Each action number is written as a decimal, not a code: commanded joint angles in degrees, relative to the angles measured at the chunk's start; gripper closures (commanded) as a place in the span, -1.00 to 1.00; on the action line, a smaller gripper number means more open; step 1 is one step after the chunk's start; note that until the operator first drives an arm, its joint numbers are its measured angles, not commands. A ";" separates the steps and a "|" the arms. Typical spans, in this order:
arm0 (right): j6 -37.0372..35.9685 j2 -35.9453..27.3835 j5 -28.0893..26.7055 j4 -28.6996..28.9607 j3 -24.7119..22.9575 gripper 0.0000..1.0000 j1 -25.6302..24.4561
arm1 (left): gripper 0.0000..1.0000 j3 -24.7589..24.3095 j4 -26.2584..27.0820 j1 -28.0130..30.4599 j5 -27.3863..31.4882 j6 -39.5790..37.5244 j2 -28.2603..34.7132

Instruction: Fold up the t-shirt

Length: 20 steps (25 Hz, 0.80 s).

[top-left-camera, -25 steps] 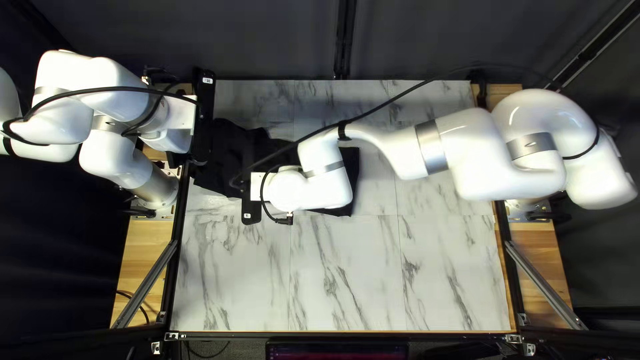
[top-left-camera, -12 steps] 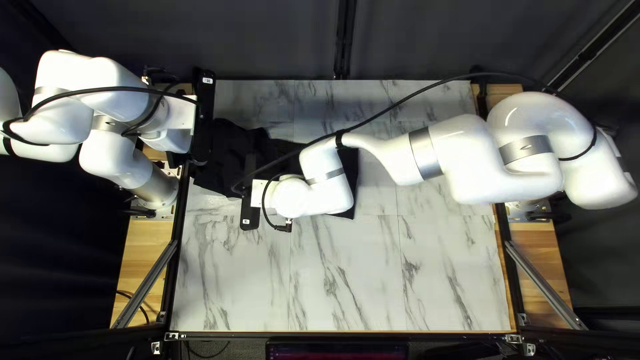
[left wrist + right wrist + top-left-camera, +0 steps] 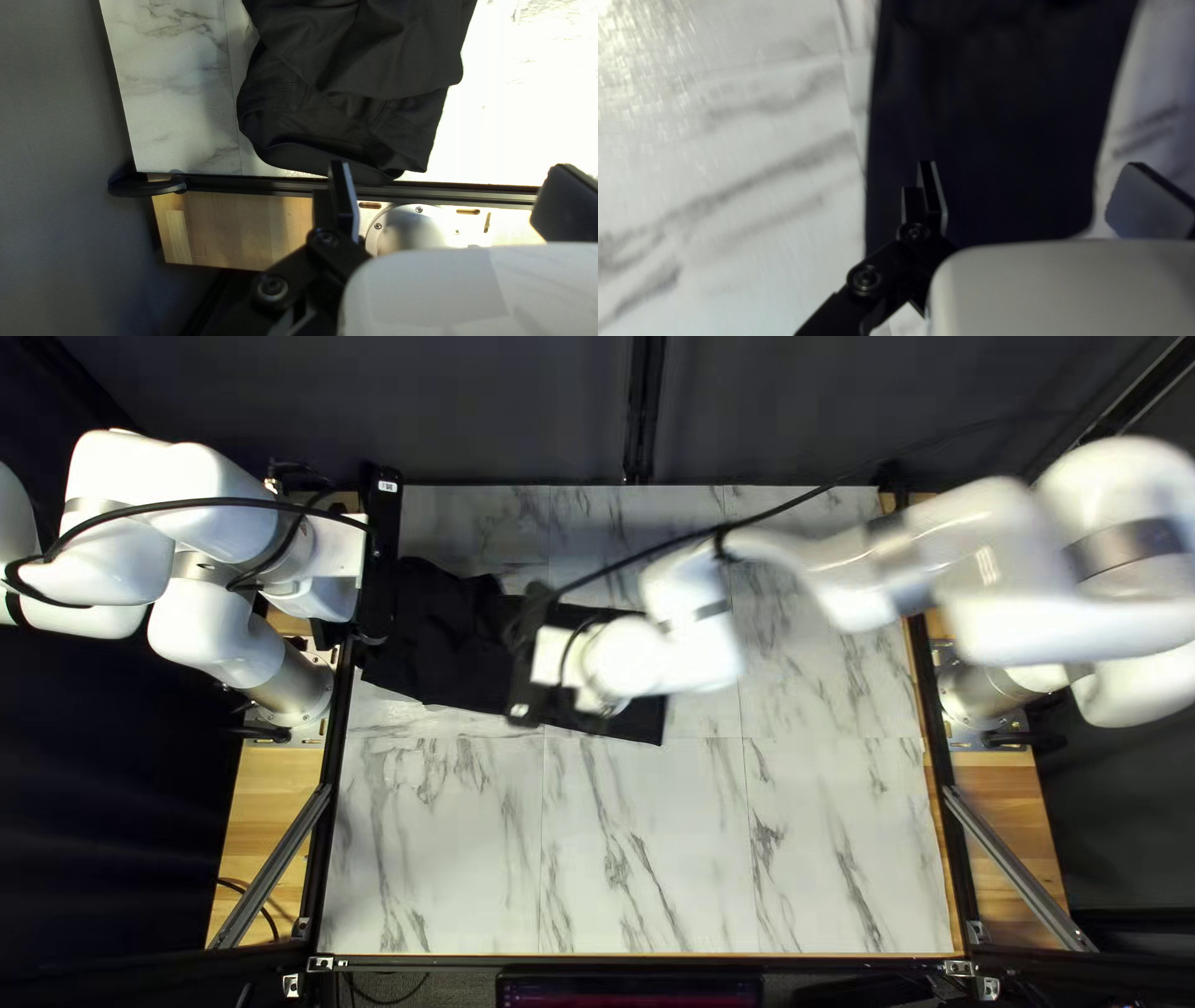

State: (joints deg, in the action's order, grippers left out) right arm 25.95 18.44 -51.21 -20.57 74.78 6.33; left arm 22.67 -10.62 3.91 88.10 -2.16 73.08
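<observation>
A black t-shirt [image 3: 436, 635] lies as a long bundle at the left of the top left view, rumpled at its left end and flatter at its right. My left gripper [image 3: 377, 566] is raised at the table's left edge; my right gripper [image 3: 529, 662] hangs over the shirt's middle. In the left wrist view the rumpled end of the shirt [image 3: 355, 81] is ahead of my open left gripper [image 3: 445, 199]. From the right wrist, the flat part of the shirt [image 3: 996, 124] lies beneath my right gripper [image 3: 1024, 196], whose fingers stand wide apart with nothing gripped.
The marble-patterned table [image 3: 647, 846] shows in front of the shirt. A black rail [image 3: 249, 185] runs along its left edge beside a wooden strip [image 3: 249, 224]. My right arm [image 3: 871, 573] reaches across the table's right half, its cable arching behind.
My right arm has swung toward the right, carrying its gripper off the shirt's left part toward its flatter end. My left arm and the shirt have not visibly moved.
</observation>
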 commanded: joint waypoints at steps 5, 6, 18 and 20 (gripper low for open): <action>-6.60 -34.87 -11.58 9.75 -21.34 -1.00 -7.10 | -1.00 0.00 0.00 0.00 0.00 0.00 0.00; -7.59 -40.33 -15.10 11.34 -23.09 -1.00 -8.47 | -1.00 0.00 0.00 0.00 0.00 0.00 0.00; -10.06 -66.52 -40.03 17.73 -24.29 -1.00 -14.37 | -1.00 0.00 0.00 0.00 0.00 0.00 0.00; -10.06 -66.52 -40.03 17.73 -24.29 -1.00 -14.37 | -1.00 0.00 0.00 0.00 0.00 0.00 0.00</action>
State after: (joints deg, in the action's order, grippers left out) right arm 15.91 -48.00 -91.08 -2.89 50.49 -8.02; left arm 22.67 -10.62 3.91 88.10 -2.16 73.08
